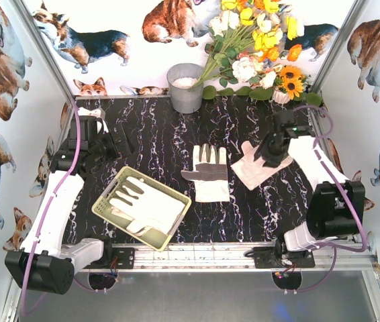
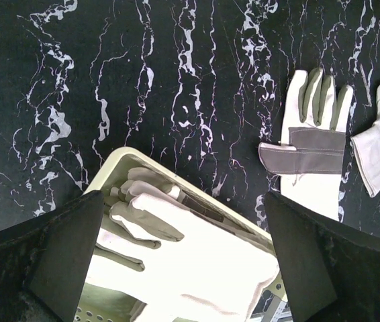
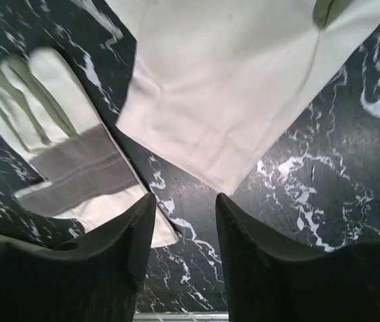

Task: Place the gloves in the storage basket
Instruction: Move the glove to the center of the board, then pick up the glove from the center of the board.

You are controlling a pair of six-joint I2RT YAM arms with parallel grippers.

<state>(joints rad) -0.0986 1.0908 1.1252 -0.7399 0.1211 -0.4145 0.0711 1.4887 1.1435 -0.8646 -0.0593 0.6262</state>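
The gloves (image 1: 146, 204) lay partly in the storage basket (image 1: 107, 190), two others on the surface (image 1: 156, 141). The left fingers (image 2: 56, 261) were spread wide, the right fingers (image 3: 109, 261) slightly apart, both empty.

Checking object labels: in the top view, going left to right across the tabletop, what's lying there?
storage basket with gloves in it → grey-palmed glove → plain white glove
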